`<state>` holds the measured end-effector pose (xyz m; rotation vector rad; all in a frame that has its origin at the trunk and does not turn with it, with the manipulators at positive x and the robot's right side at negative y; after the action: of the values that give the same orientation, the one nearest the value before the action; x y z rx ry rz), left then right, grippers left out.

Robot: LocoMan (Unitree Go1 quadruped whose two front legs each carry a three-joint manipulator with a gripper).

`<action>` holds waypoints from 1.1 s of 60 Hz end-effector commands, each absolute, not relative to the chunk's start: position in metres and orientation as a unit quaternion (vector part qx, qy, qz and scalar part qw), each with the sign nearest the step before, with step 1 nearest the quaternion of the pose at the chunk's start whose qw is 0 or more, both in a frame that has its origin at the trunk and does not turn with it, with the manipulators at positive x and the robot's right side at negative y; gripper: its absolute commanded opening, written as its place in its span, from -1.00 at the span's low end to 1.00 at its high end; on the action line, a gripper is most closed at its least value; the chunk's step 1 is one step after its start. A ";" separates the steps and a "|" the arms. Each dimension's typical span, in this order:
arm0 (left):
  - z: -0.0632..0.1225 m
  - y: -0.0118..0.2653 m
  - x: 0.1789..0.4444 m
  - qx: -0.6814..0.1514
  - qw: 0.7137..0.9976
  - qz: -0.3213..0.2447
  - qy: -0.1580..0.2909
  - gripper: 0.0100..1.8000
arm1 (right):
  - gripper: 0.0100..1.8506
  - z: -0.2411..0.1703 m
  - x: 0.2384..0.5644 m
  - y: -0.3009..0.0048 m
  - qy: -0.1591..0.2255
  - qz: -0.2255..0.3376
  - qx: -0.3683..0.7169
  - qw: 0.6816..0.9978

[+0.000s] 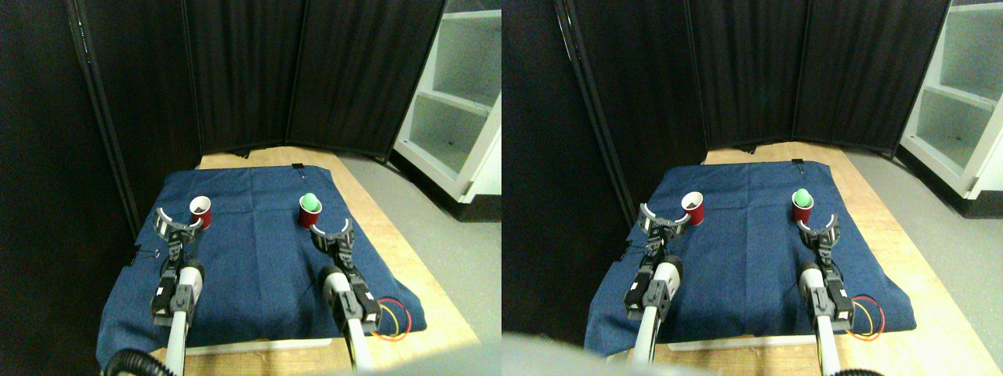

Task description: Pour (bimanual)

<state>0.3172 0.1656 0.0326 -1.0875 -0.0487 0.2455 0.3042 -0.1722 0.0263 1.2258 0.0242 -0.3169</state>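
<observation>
Where dark screens [313, 70] stand, blue cloth [251, 258] covers wooden table [392, 235].

A lab: black partition screens [313, 70], cloth-draped bench [258, 258], white shelving [462, 86]

The one camera sits high on the robot, looking forward and down over the near edge of the blue cloth [251, 258] toward the black screen [313, 70]. Both halves show nearly the same scene.
</observation>
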 end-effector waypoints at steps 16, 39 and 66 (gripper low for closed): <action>0.017 0.166 0.324 -0.552 0.823 0.129 -0.027 -0.08 | -0.10 0.022 0.326 -0.167 0.018 -0.126 0.627 0.768; 0.020 0.163 0.322 -0.569 0.813 0.125 -0.022 -0.01 | 0.06 0.006 0.347 -0.158 0.067 -0.106 0.681 0.722; 0.005 0.152 0.347 -0.588 0.797 0.140 -0.007 0.13 | 0.01 -0.009 0.364 -0.154 0.056 -0.113 0.705 0.698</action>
<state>0.3399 0.1558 0.0054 -1.2365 -0.0093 0.3145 0.3605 -0.1589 -0.0096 1.5688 0.1207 -0.3004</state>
